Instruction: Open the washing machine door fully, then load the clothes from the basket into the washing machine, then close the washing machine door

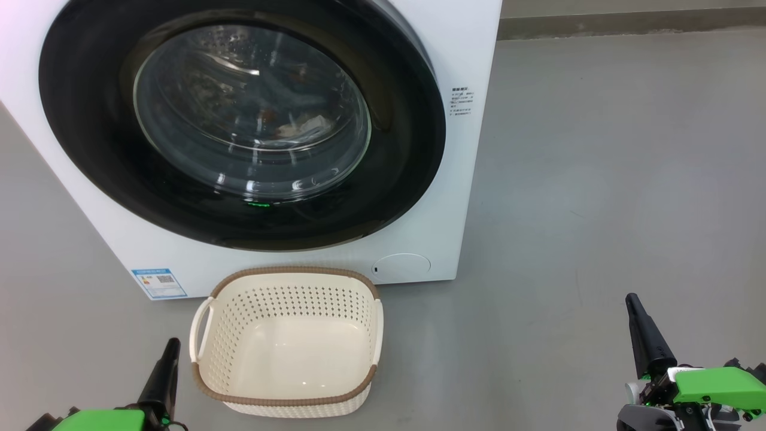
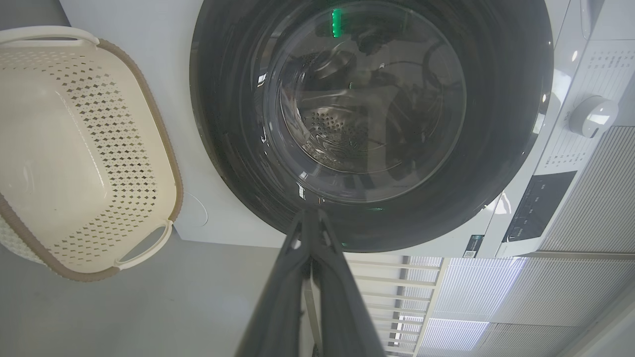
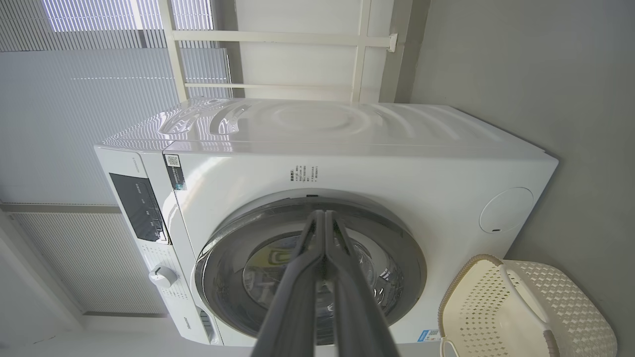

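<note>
Jaws of left gripper [image 1: 170, 350] and right gripper [image 1: 634, 308] pressed shut, empty — the round black-rimmed glass door [image 1: 242, 120] stands closed ahead, cream perforated basket [image 1: 287, 299] nearer the left.

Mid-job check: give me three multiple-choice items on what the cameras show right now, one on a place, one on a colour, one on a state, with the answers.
1. Where does the basket stand relative to the washing machine?
A. On top of it
B. On the floor just in front of it
C. Inside its drum

2. What colour is the basket's rim?
A. Blue
B. Brown
C. Green

3. How is the washing machine door?
A. Swung wide open
B. Off its hinges, lying flat
C. Shut

Answers:
1 B: the head view shows it on the grey floor right below the door.
2 B: a brown band runs round the top of the cream perforated walls.
3 C: the black rim lies flat against the white front in the head and right wrist views.
</note>
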Controlling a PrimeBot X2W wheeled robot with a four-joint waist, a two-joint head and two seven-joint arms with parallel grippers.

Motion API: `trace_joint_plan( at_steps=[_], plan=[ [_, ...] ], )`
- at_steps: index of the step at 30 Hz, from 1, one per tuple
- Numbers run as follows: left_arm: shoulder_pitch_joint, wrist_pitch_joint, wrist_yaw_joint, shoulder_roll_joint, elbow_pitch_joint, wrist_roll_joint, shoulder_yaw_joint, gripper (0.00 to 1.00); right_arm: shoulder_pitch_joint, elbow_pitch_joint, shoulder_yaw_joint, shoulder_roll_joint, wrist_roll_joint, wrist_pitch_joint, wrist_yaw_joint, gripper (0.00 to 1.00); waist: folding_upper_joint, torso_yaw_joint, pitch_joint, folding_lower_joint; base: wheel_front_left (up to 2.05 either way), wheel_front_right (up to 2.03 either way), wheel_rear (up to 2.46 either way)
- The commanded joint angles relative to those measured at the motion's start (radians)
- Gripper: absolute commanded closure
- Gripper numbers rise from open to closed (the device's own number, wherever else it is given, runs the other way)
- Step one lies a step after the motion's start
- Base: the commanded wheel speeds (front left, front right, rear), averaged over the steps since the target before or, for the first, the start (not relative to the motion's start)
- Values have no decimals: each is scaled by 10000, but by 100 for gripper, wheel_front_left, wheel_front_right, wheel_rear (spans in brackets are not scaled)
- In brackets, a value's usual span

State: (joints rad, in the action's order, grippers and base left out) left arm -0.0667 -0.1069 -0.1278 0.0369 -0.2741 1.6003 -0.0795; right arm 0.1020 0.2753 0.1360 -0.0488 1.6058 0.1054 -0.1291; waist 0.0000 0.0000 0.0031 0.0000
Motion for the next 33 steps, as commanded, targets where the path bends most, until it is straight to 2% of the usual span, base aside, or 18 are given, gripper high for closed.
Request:
trace_joint_plan(
  at_steps=[1,33],
  plan=[
    [-413,-63,-29,133,292,84,-343,100,60,-305,-221,-21,26,80,-16,100,0,0,0,0,0,0,0],
    [-413,-63,-29,133,292,84,-342,100,60,-305,-217,-18,23,83,-16,100,0,0,0,0,0,0,0]
  ],
)
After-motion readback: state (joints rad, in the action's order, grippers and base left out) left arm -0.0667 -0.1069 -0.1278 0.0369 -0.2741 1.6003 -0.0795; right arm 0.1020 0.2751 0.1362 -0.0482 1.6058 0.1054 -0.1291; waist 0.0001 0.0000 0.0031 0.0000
